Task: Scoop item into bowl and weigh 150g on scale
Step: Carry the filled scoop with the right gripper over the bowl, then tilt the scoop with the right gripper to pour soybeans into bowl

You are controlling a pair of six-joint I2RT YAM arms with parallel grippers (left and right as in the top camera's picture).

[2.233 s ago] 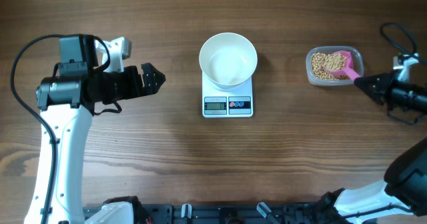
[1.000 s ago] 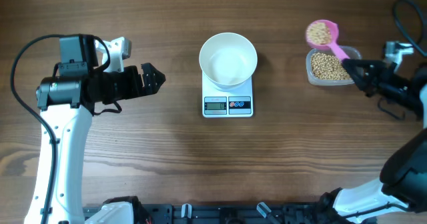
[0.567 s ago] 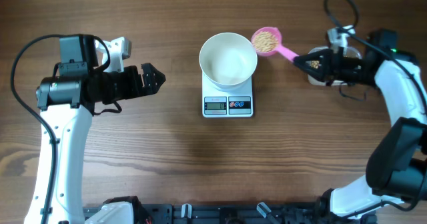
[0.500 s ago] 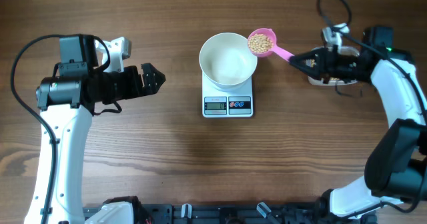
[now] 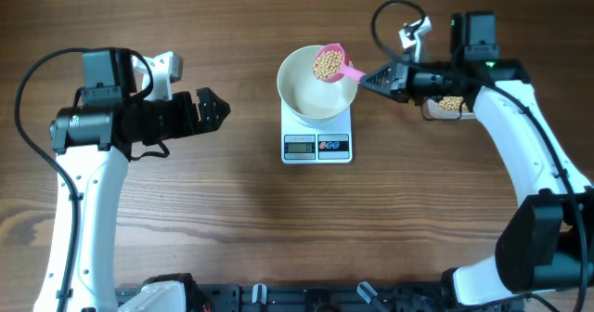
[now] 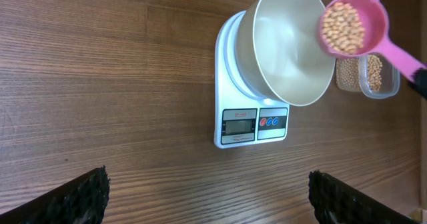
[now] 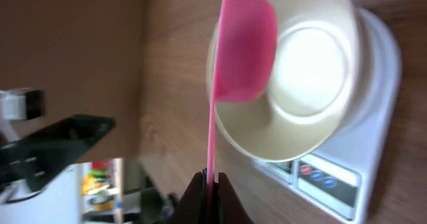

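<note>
A white bowl stands on the white scale at the table's middle. My right gripper is shut on the handle of a pink scoop. The scoop's cup, full of tan beans, hovers over the bowl's right rim. More beans lie in a clear tub under the right arm. Far to the left, my left gripper stands open and empty above bare wood.
The left arm stretches over the table's left side. The right arm reaches in from the right, with a cable looping above it. Dark mounting hardware lines the front edge.
My right gripper has lifted the loaded scoop out of the tub and carried it left until it hangs over the bowl. The left arm has not moved.
</note>
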